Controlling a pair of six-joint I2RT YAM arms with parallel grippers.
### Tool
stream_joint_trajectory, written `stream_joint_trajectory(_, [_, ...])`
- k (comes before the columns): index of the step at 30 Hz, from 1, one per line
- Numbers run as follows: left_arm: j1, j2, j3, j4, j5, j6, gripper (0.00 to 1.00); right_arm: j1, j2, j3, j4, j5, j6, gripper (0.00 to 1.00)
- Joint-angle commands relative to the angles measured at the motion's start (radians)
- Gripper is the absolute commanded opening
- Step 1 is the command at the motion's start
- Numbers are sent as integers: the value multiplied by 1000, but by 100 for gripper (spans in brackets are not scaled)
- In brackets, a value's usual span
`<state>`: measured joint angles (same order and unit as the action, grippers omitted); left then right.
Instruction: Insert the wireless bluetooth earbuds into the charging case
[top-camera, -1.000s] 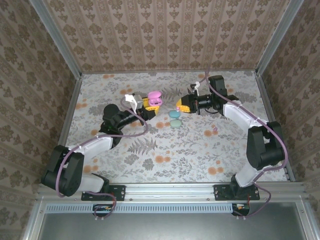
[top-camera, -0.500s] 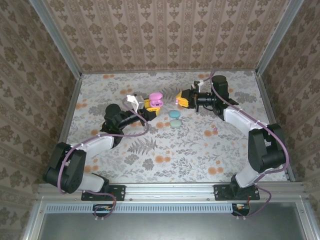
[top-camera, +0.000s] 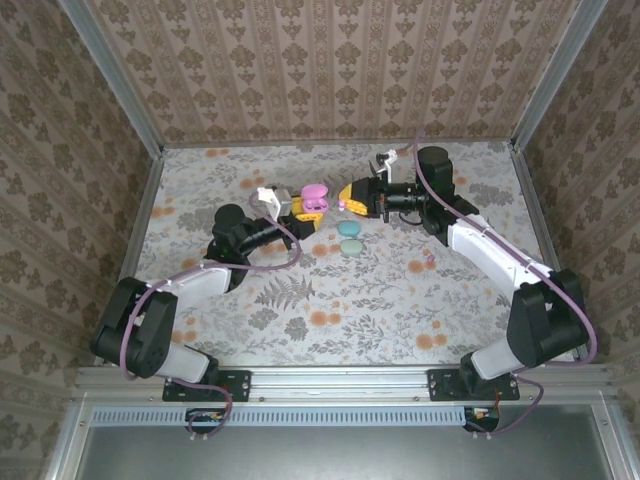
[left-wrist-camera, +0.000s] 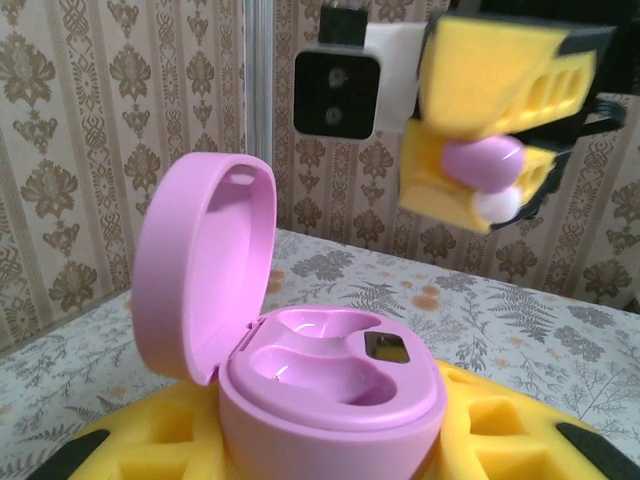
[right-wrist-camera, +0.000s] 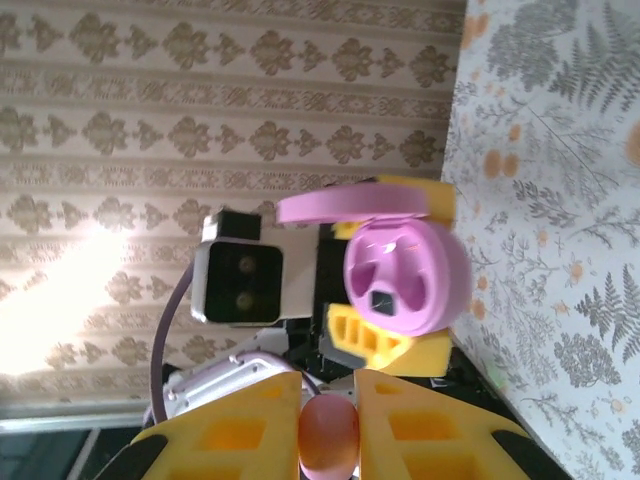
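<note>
The charging case (left-wrist-camera: 330, 395) is pink, its lid (left-wrist-camera: 205, 265) hinged open and both sockets empty. My left gripper (top-camera: 305, 207) is shut on the case's base, with yellow pads on either side (left-wrist-camera: 330, 445). My right gripper (top-camera: 348, 197) is shut on a pink earbud (right-wrist-camera: 328, 435), held between its yellow fingers (right-wrist-camera: 240, 430). In the left wrist view the earbud (left-wrist-camera: 483, 160) hangs above and to the right of the open case, apart from it. Seen from the right wrist, the case (right-wrist-camera: 405, 275) faces the earbud with a gap between them.
Two pale cyan egg-shaped pieces (top-camera: 350, 228) (top-camera: 351, 247) lie on the floral table just in front of the grippers. A tiny pink speck (top-camera: 430, 261) lies further right, too small to identify. Patterned walls close off the table's back and sides.
My right gripper has carried the pink earbud left and up, close to the open case. The left gripper has shifted slightly right with the case.
</note>
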<state>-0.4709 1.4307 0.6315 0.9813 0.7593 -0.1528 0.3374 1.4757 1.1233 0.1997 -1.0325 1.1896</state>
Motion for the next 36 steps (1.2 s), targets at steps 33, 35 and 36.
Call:
stream_joint_trajectory(33, [-55, 8, 56, 26, 31, 38, 22, 182, 19, 203, -287, 345, -324, 20])
stream_joint_trajectory(35, [-54, 7, 57, 27, 30, 38, 22, 189, 26, 207, -298, 358, -333, 20])
stream_joint_trajectory(36, [-54, 8, 57, 27, 30, 38, 22, 193, 27, 207, -303, 367, -335, 20])
